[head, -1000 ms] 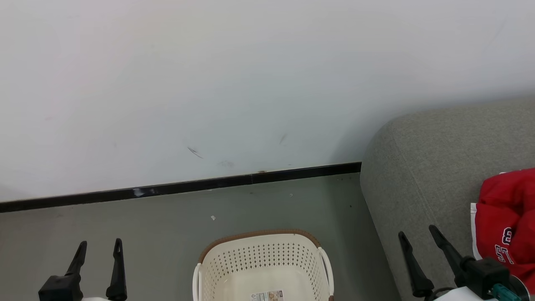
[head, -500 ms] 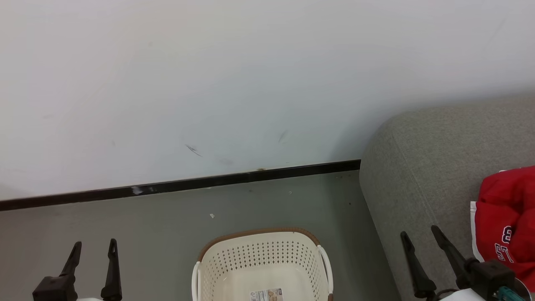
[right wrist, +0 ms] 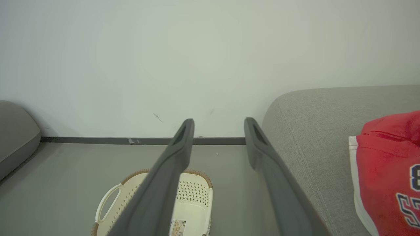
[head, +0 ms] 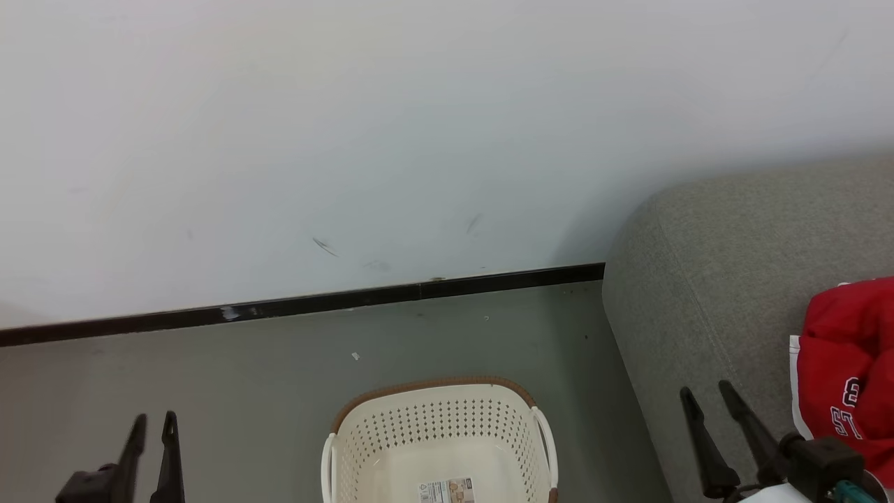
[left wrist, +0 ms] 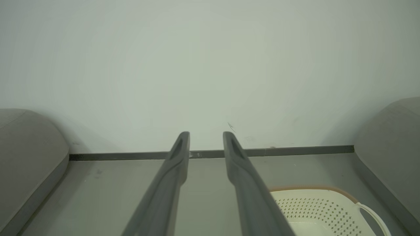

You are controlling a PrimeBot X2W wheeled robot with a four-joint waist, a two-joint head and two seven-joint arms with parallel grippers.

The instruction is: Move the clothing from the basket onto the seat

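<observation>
The cream basket stands on the floor at the bottom centre; the visible part of its floor holds just a paper label. Red clothing with white trim lies on the grey seat at the right. My left gripper hovers over the floor left of the basket, open with a narrow gap and nothing in it. Between the basket and the clothing, my right gripper stands open and empty over the seat's near edge. The right wrist view shows the right gripper, basket, seat and clothing. The left wrist view shows the left gripper and basket.
A white wall with a black skirting board closes the far side. Grey floor lies between wall and basket. A second grey upholstered piece stands at the left in the left wrist view.
My left gripper's fingers have drawn closer together and sunk lower in the head view. The right gripper's fingers have narrowed slightly and shifted a little right. The camera has shifted slightly.
</observation>
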